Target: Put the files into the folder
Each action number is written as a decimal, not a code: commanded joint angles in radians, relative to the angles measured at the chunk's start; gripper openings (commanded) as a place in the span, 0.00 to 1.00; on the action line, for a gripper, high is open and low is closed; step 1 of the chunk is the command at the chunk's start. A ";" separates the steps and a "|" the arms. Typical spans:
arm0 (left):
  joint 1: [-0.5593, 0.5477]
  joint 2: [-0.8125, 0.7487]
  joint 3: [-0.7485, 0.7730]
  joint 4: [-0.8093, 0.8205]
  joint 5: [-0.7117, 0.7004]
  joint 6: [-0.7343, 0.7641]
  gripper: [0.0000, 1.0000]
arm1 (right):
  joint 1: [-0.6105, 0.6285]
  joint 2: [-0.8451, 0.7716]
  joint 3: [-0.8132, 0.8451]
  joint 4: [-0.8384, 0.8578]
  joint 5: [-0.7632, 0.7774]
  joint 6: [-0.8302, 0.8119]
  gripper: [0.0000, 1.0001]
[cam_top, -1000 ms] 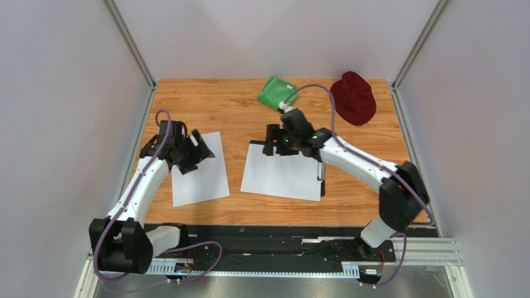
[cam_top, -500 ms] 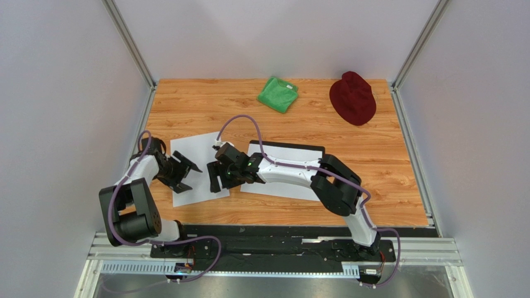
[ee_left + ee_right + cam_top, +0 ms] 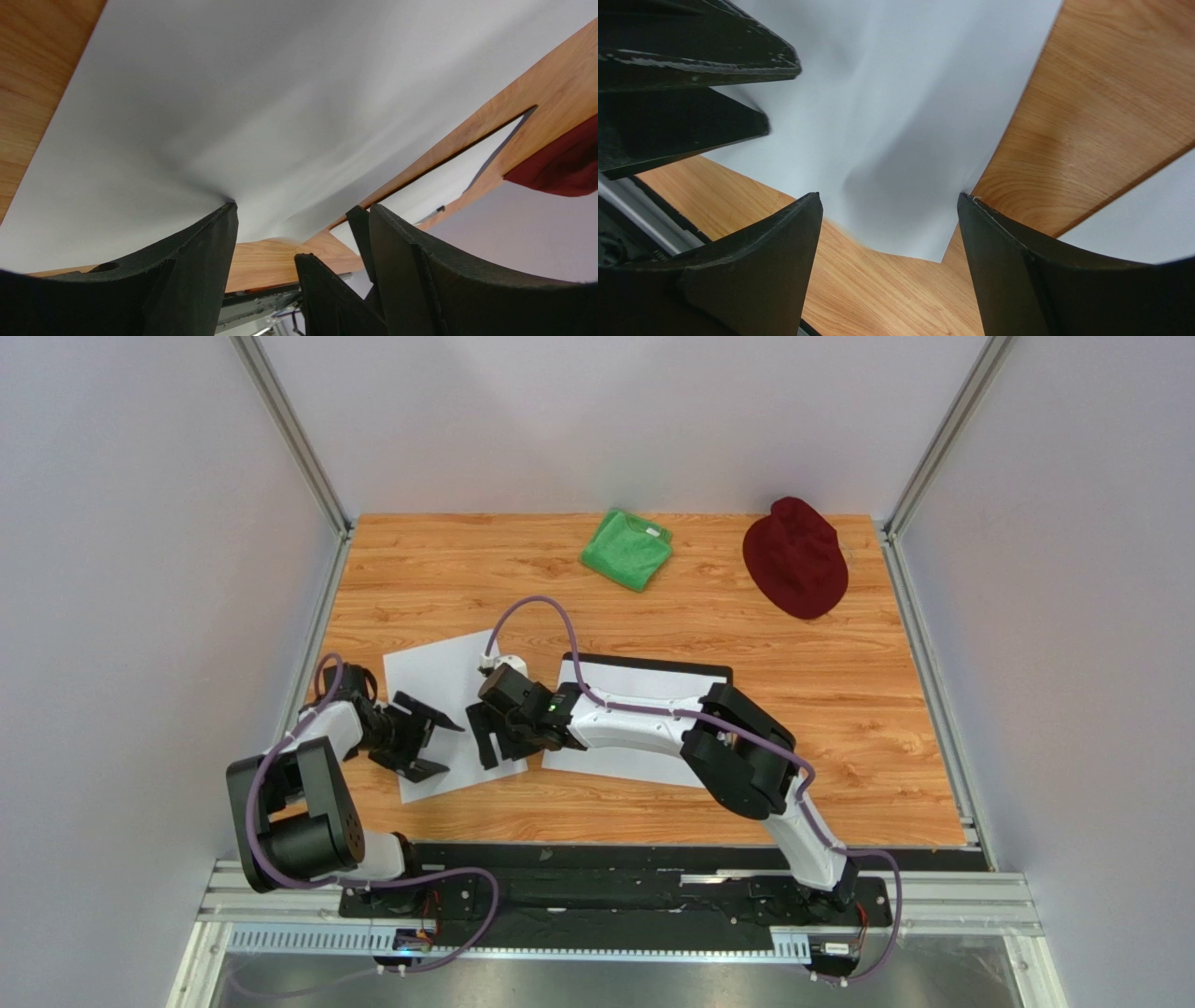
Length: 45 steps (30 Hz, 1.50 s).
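Wood-grain table [image 3: 842, 700] fills my overhead feed. The black folder [image 3: 659, 664] lies flat near its middle, almost hidden under a white covering sheet [image 3: 638, 686]. I can make out only a dark strip along its far edge, and the right arm stretches across it. To its left a loose sheet [image 3: 435, 672] lies on the bare wood, just beside the folder and not on it. The dark red hat [image 3: 795, 556] sits in the far right corner and the green cloth [image 3: 627, 546] by the far edge, both well apart from the paper.

Both grippers are at the loose sheet's near end. The left gripper [image 3: 441, 742] is spread wide, and its wrist camera shows one fingertip [image 3: 224, 217] pressing the paper into a pucker. The right gripper [image 3: 498, 753] also gapes, straddling the sheet's near corner with nothing held. The paper looks rippled between its fingers.
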 commanded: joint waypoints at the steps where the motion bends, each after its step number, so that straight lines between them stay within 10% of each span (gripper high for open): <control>1: 0.008 0.018 -0.045 0.050 0.002 -0.029 0.78 | 0.000 0.021 -0.032 0.098 -0.101 0.027 0.78; 15: 0.008 -0.040 -0.060 0.023 0.047 -0.016 0.78 | -0.161 -0.070 -0.305 0.594 -0.438 0.152 0.86; 27: 0.008 -0.022 -0.063 0.026 0.068 0.001 0.78 | -0.182 0.076 -0.101 0.433 -0.469 0.015 0.87; 45: 0.008 -0.141 -0.053 0.031 0.130 0.010 0.80 | -0.193 -0.179 -0.174 0.188 -0.269 -0.038 0.86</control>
